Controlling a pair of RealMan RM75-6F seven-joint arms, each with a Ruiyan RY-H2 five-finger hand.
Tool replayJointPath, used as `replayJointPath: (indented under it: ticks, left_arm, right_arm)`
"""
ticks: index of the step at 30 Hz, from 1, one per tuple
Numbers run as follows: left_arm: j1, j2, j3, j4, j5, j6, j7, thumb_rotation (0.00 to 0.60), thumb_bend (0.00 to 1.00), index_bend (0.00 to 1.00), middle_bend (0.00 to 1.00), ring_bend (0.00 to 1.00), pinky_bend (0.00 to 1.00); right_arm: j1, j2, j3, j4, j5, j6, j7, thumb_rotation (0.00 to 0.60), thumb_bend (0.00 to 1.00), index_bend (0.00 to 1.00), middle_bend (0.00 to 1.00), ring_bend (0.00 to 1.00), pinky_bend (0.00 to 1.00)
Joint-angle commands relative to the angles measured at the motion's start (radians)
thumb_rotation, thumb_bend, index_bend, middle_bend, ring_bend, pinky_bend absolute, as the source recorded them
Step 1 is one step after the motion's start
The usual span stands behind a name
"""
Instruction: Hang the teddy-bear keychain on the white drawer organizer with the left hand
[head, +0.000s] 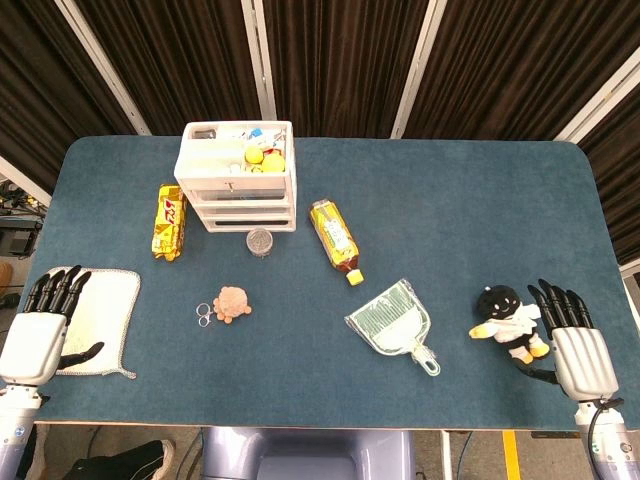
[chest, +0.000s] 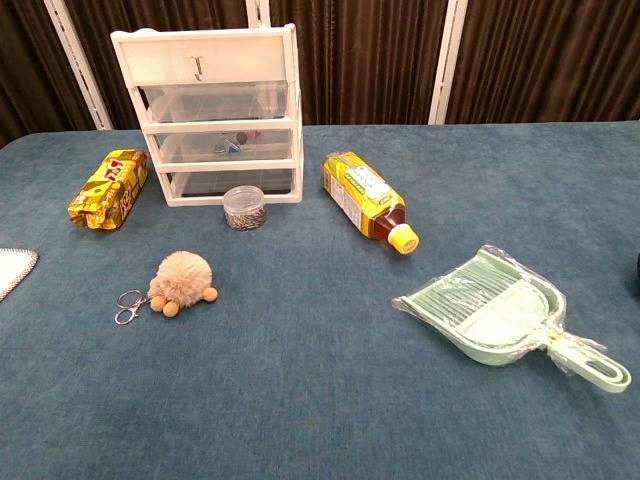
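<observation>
The teddy-bear keychain (head: 230, 304) (chest: 182, 281) lies flat on the blue table, a fuzzy tan bear with its metal ring (chest: 128, 306) to its left. The white drawer organizer (head: 239, 177) (chest: 217, 113) stands behind it at the table's far side, with a small hook (chest: 199, 68) on its top front panel. My left hand (head: 42, 332) rests open at the front left edge, over a white cloth and well left of the keychain. My right hand (head: 575, 340) is open at the front right edge, holding nothing. Neither hand shows in the chest view.
A yellow snack pack (head: 169, 221) lies left of the organizer, a small clear jar (head: 260, 241) in front of it, a tea bottle (head: 335, 240) to its right. A green dustpan (head: 394, 324) and a black-and-white plush (head: 508, 322) lie toward the right. The white cloth (head: 102, 320) is under my left hand.
</observation>
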Motion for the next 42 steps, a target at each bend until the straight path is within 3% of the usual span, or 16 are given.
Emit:
replayJointPath:
  ticks: [1,27,37,38,39,41,42]
  left_arm:
    - [0.000,0.000,0.001,-0.001,0.003,0.001,0.004,0.600,0.06,0.00,0.00,0.00,0.00]
    - [-0.004,-0.004,0.000,-0.007,-0.013,-0.013,0.027,0.600,0.06,0.00,0.00,0.00,0.00]
    - [-0.038,-0.005,-0.039,-0.034,-0.067,-0.052,0.078,0.600,0.09,0.02,0.01,0.01,0.03]
    - [-0.046,-0.006,-0.044,-0.043,-0.070,-0.060,0.095,0.600,0.10,0.04,0.04,0.04,0.07]
    - [-0.057,-0.008,-0.051,-0.053,-0.074,-0.068,0.114,0.600,0.12,0.07,0.12,0.13,0.15]
    - [-0.079,-0.016,-0.067,-0.066,-0.085,-0.086,0.153,0.600,0.18,0.18,0.45,0.44,0.37]
    - [-0.088,-0.020,-0.074,-0.072,-0.094,-0.095,0.168,0.600,0.19,0.24,0.57,0.54,0.44]
  right_arm:
    - [-0.001,0.001,0.001,-0.001,0.004,-0.001,0.005,0.600,0.06,0.00,0.00,0.00,0.00]
    - [-0.003,0.011,0.005,-0.012,0.025,-0.011,0.018,0.600,0.06,0.00,0.00,0.00,0.00]
    - [-0.001,0.007,0.003,-0.012,0.015,-0.007,0.005,0.600,0.06,0.00,0.00,0.00,0.00]
    - [-0.001,0.007,0.003,-0.011,0.015,-0.008,0.005,0.600,0.06,0.00,0.00,0.00,0.00]
    - [-0.001,0.007,0.003,-0.010,0.014,-0.008,0.005,0.600,0.06,0.00,0.00,0.00,0.00]
    - [-0.001,0.008,0.002,-0.011,0.012,-0.009,0.006,0.600,0.06,0.00,0.00,0.00,0.00]
    - [0.000,0.007,0.002,-0.011,0.012,-0.009,0.006,0.600,0.06,0.00,0.00,0.00,0.00]
